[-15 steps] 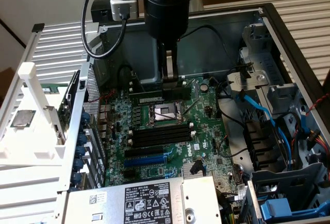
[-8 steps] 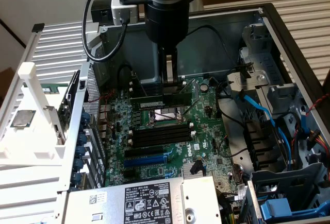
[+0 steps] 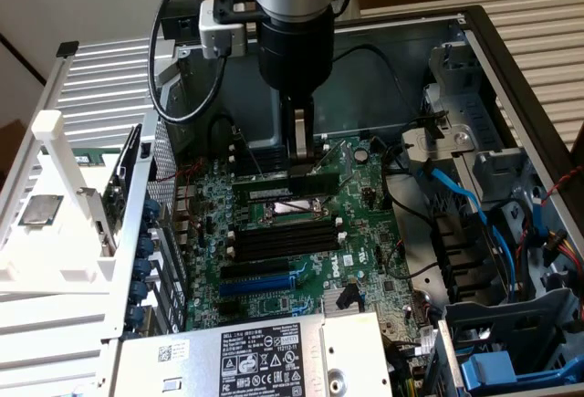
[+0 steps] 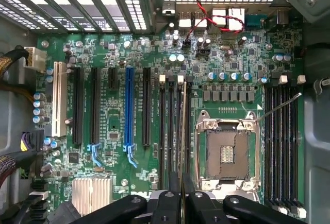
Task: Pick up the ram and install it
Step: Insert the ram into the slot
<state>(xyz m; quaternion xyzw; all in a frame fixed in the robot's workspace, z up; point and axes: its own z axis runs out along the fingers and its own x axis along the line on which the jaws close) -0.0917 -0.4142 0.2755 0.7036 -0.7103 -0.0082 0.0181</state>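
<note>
- The open case [image 3: 401, 36] is leaving the motherboard [image 3: 360, 233] reachable from above, and the gripper [image 4: 181, 183] is hanging straight down into that opening.
- The jaws, closed on the ram [image 4: 181, 126], are sitting over the black slots [image 4: 162, 131], with the CPU socket [image 4: 227, 152] standing just beside them.
- The drive cage [image 3: 456, 68] and blue cables [image 3: 456, 196] are crowding the exterior view's right.
- The power supply [image 3: 265, 356] is walling off the near edge.
- The white frame [image 3: 50, 155] is blocking the exterior view's left.
- A black cable [image 3: 155, 46] is looping beside the wrist.

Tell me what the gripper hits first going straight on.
Probably the long black memory slots with white clips, met first by the thin green ram stick clamped in the gripper; depth unclear.
</note>
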